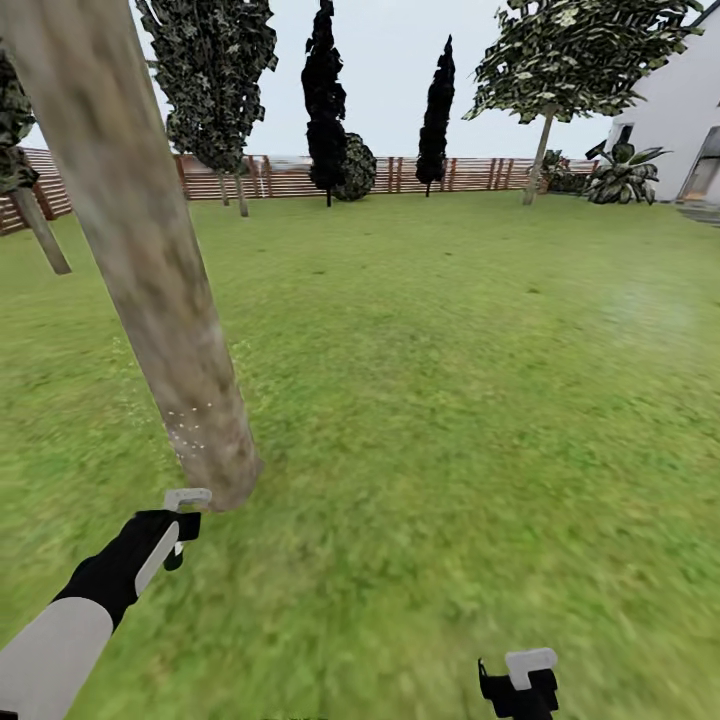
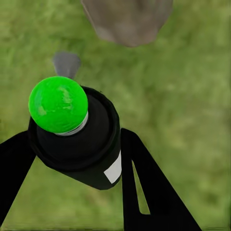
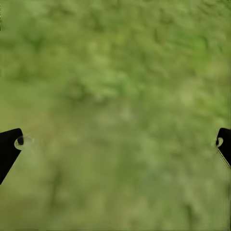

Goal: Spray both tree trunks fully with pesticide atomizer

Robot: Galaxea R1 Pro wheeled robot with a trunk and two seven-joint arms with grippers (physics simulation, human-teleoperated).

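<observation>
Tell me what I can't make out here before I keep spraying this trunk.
- Tree trunk: head view shows one side, with a few pesticide specks low down; the far side is hidden.
- Trunk top: cut off by the frame edge.
- Atomizer nozzle: left wrist view, partly hidden behind its green cap.
- Right gripper: partly cut off at the head view's bottom edge.

Flat, even daylight, no clear shadows; soft blurred lawn (image 1: pixel 450 400), wrist views smeared, slight wide-angle bending at edges.
</observation>
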